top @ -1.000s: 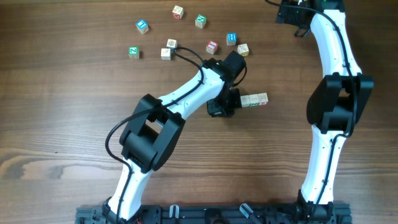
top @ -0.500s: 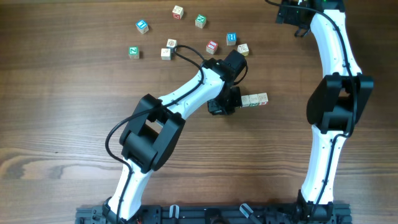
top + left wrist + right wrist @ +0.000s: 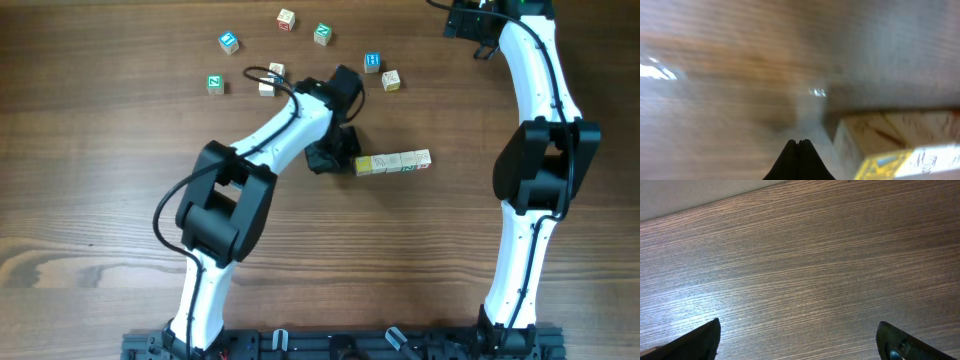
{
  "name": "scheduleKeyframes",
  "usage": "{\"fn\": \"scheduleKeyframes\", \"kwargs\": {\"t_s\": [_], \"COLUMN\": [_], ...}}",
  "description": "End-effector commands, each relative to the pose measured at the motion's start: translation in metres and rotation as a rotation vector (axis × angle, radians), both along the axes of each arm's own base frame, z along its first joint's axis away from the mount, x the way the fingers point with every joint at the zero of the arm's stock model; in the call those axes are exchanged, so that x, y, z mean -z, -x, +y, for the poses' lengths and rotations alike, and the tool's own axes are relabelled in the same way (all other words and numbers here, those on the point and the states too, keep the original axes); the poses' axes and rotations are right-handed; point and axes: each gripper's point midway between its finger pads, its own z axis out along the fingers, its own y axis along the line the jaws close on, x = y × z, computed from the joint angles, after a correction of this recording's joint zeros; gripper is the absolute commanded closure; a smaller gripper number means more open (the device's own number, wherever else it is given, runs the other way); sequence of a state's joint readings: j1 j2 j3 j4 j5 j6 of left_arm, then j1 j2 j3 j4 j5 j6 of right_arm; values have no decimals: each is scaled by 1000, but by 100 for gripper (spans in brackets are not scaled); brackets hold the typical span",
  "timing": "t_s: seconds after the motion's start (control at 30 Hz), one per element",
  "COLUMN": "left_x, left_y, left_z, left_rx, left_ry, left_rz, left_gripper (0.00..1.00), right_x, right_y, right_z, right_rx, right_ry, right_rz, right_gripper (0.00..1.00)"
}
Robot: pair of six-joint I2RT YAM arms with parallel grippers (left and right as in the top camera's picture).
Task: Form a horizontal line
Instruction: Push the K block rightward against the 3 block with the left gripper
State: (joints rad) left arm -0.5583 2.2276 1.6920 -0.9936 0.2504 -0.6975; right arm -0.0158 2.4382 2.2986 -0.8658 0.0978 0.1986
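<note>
The wooden table carries all items. The left arm reaches toward the table centre; the right arm extends along the right side to the far edge.

The left gripper sits low over the table, jaws pressed together and empty. The right gripper stands at the far right corner, jaws spread wide over bare wood.

The horizontal line lies near the centre. Its yellow-faced end cube is just beside the left gripper; contact cannot be determined.

Loose cubes are scattered farther back, apart from the line.
</note>
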Motion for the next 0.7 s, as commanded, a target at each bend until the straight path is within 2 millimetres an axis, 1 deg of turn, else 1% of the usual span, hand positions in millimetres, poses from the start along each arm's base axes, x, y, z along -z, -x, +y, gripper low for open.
{"fn": "scheduleKeyframes", "kwargs": {"t_s": [0.0,0.07,0.13,0.23,0.33,0.43,0.67], "left_x": [-10,-16,-18,-18,-19,-19,-17], "left_y": [-40,-63,-66,-62,-52,-47,-41], "left_z": [12,-3,-11,-16,-29,-36,-33], "left_rx": [-25,-30,-24,-15,13,31,33], "left_ry": [-33,31,56,58,91,93,77], "left_rz": [-175,-270,-289,-287,-263,-263,-239], "left_gripper": [96,96,96,96,96,96,96], "right_x": [-5,-5,-5,-5,-5,-5,-5], "right_y": [-1,-1,-1,-1,-1,-1,-1], "right_z": [3,3,3,3,3,3,3], "right_rx": [-17,-17,-17,-17,-17,-17,-17], "right_ry": [6,6,6,6,6,6,6], "right_rz": [-11,-11,-11,-11,-11,-11,-11], "right_gripper": [1,0,0,0,0,0,0]}}
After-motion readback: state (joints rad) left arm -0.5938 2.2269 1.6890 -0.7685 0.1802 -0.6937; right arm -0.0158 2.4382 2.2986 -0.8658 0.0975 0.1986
